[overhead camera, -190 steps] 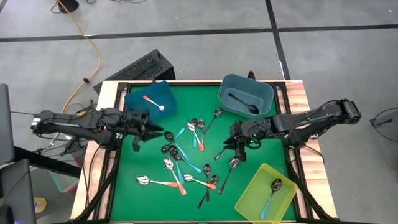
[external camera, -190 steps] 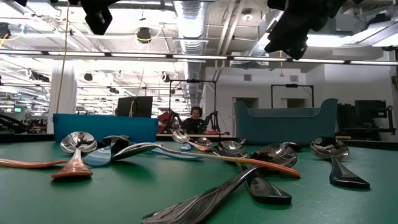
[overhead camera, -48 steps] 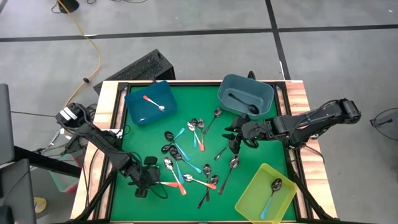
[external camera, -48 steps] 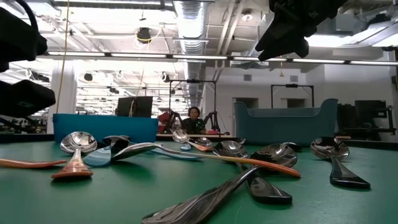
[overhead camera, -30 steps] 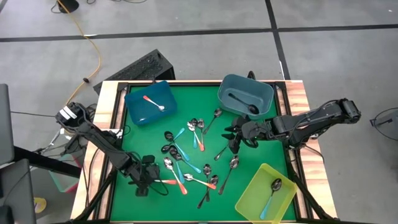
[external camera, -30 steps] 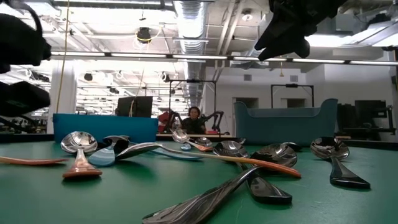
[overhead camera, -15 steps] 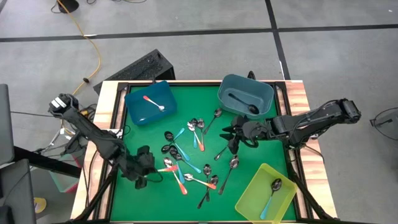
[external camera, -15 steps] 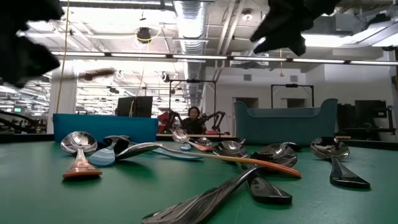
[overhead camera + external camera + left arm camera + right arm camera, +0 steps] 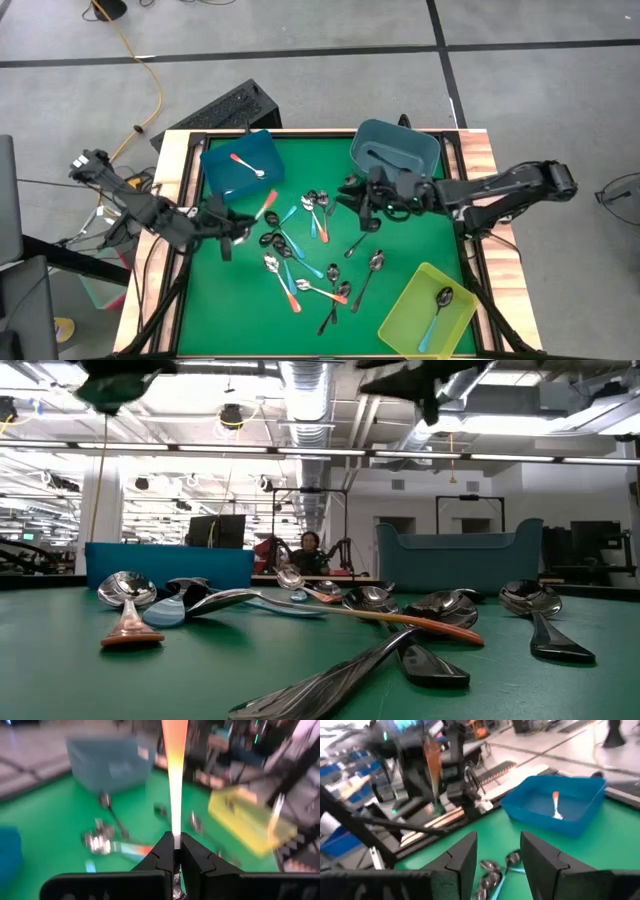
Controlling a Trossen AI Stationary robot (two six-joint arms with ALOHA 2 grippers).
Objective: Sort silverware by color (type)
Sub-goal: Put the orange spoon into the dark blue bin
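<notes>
Several small spoons (image 9: 300,250) with orange, light blue or dark handles lie scattered on the green mat; in the low view they lie jumbled. My left gripper (image 9: 246,222) hangs over the mat's left side, just near of the blue bin (image 9: 240,165), shut on an orange-handled spoon (image 9: 266,204). My right gripper (image 9: 348,196) hovers open beside the slate bin (image 9: 395,155), nothing between its fingers (image 9: 540,857). From the right wrist view, the left arm and its spoon (image 9: 431,765) show across the table. My left gripper pinches the orange-handled spoon between its two fingers (image 9: 192,857) at the pale metal stretch (image 9: 175,837) where the handle runs toward the bowl. The fingers reach nearly level from the table's left. The handle (image 9: 175,765) sticks up across them, lifted clear.
An orange-handled spoon (image 9: 247,165) lies in the blue bin, also seen from the right wrist (image 9: 555,805). The slate bin holds a dark spoon (image 9: 392,168). A yellow-green bin (image 9: 428,310) at the near right holds a blue-handled spoon. Wooden rails edge the mat.
My left gripper has lifted the orange-handled spoon off the mat's near-left part, risen and swung toward the far edge and the blue bin, tipping from pointing down to nearly level. My right gripper has drifted toward the table's far left, staying open.
</notes>
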